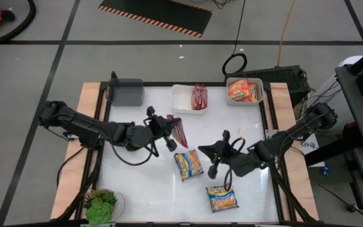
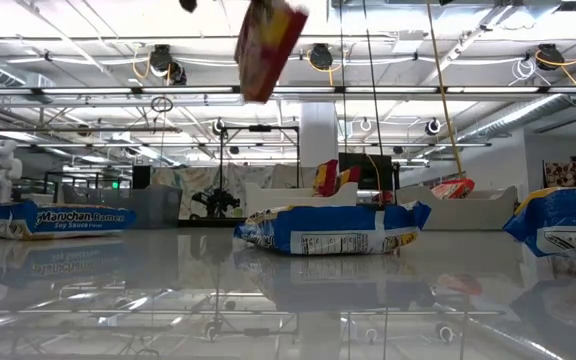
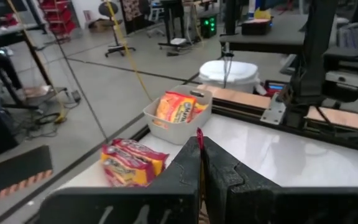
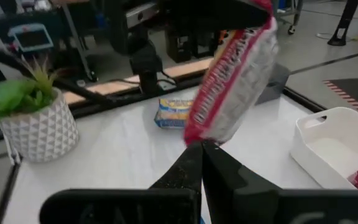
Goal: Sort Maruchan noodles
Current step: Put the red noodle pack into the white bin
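Observation:
My left gripper (image 1: 169,128) is shut on a red Maruchan noodle packet (image 1: 179,130), held high over the table's middle; the packet also shows in the low view (image 2: 268,45) and the right wrist view (image 4: 235,81). My right gripper (image 1: 205,151) is shut and empty, hovering to the right of that packet. Two blue-and-yellow packets (image 1: 188,164) (image 1: 222,198) lie flat on the table, and the low view shows a third (image 2: 48,218). A red packet (image 1: 199,96) stands in a white tray (image 1: 180,99). Orange packets (image 1: 244,90) fill a second tray (image 1: 259,99). My left gripper pinches the red packet's top edge (image 4: 253,12) between its two fingers; only a thin red strip (image 3: 199,138) shows at the fingertips. The fingers come nearly level from the table's left. The packet hangs tilted below them, clear of the table.
A grey box (image 1: 126,91) sits at the far left corner and a potted green plant (image 1: 101,205) at the near left corner. Wooden rails (image 1: 87,126) border the white table on both sides. Bare table surface lies between the trays and the loose packets.

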Robot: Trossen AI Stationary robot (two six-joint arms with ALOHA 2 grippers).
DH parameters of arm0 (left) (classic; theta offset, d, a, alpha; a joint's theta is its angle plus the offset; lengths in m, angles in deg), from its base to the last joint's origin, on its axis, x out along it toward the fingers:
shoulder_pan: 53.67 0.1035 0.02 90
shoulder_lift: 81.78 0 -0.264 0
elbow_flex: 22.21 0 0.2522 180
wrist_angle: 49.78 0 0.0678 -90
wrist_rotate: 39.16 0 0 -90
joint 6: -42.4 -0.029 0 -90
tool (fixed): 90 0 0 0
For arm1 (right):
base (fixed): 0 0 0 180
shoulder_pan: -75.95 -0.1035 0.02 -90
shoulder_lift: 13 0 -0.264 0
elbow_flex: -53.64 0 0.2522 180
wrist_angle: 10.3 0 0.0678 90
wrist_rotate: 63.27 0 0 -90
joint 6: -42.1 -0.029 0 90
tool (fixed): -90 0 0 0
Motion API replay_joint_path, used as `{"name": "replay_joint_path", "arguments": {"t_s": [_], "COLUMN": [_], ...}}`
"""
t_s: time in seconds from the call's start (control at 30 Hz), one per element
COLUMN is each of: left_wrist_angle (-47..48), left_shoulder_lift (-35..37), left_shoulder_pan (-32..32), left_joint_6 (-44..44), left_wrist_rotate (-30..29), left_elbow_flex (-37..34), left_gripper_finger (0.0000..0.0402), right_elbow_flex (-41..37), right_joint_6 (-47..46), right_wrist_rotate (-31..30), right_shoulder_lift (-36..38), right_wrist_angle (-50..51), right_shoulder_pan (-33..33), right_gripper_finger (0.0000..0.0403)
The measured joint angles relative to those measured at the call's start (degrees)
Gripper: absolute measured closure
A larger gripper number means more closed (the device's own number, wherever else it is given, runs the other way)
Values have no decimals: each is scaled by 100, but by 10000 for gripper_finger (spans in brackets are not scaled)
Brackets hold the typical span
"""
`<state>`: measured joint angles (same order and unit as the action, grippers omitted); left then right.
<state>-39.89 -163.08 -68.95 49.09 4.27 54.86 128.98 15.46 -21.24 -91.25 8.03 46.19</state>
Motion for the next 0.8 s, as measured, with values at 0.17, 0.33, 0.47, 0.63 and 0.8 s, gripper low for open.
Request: {"name": "replay_joint_path", "arguments": {"t_s": [0.17, 0.33, 0.47, 0.63, 0.8], "left_wrist_angle": [-799, -1545, -1988, -2477, -2931], "left_shoulder_lift": [-2, 105, 426, 903, 1324], "left_shoulder_pan": [121, 264, 398, 529, 502], "left_joint_6": [-28, -293, -343, -328, -72], "left_wrist_rotate": [113, 170, 315, 391, 448], "left_elbow_flex": [-451, -906, -1325, -1881, -2483], "left_gripper_finger": [399, 399, 399, 399, 399], "right_elbow_flex": [4, 4, 4, -32, -195], "right_joint_6": [276, 1127, 1645, 1495, 1653], "right_wrist_rotate": [17, 332, 748, 610, 624], "right_shoulder_lift": [-231, -453, -615, -698, -698], "right_wrist_angle": [49, -2, -79, -423, -782], "right_shoulder_pan": [190, 454, 617, 793, 915], "right_gripper_finger": [403, 403, 403, 403, 389]}}
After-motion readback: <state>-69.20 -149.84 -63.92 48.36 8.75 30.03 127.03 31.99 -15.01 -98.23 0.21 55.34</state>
